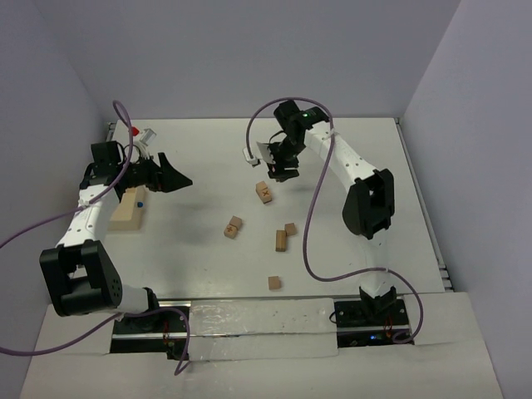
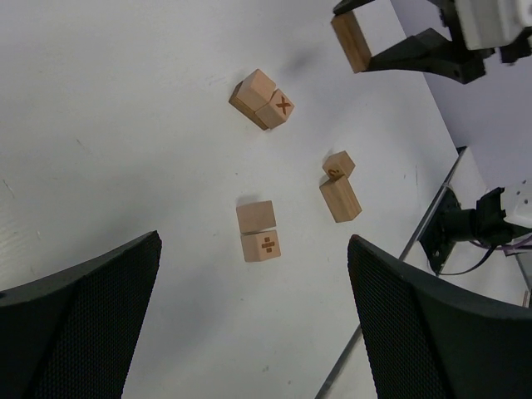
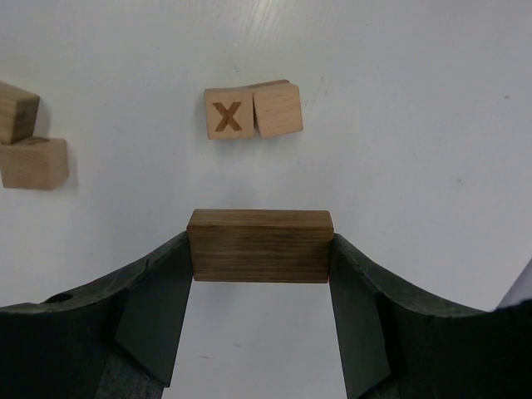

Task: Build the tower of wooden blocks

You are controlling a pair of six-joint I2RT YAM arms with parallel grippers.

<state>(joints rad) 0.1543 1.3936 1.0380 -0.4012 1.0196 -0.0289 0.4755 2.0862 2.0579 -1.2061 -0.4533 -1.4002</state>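
1. Top view: no tower stood on the worktop yet. Loose blocks lay scattered mid-worktop, and the X block with its neighbour sat just below the right fingers. The left fingers hung spread and empty near a pale tray. What the right fingers carried was too small to make out here.
2. Left wrist: my left fingers were released, with nothing between them, above three touching pairs of blocks. At top right the right fingers, partly cut off, were clenched on a long block that seemed clear of the worktop.
3. Right wrist: the long block sat crosswise between the right fingers, over bare worktop near the X block. I judged the build barely begun, with one block in hand and all the stacking left. The single block nearest the bases fell outside both wrist views.
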